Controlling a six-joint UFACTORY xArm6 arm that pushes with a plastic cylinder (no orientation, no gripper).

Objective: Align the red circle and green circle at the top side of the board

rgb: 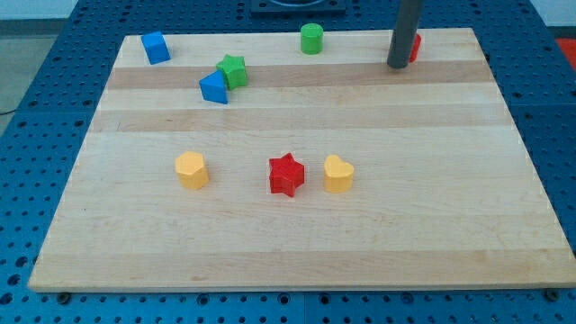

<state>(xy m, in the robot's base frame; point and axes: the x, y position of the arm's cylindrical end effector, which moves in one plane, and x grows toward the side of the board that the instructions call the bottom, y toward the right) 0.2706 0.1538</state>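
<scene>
My rod (405, 31) runs out of the view's top edge, and it covers most of the red block (415, 47) at the far right of the board; only a red sliver shows, so I cannot tell its shape.

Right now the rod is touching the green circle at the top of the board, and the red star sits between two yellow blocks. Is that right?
Not quite. In the camera view my tip is at the red circle, not the green circle, which stands apart to the view's left. The red star part is right.

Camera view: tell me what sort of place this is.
Probably a robotics lab bench. A wooden board lies on a blue perforated table, small blocks such as the red star sit on it, and my tip rests near the top edge.
</scene>
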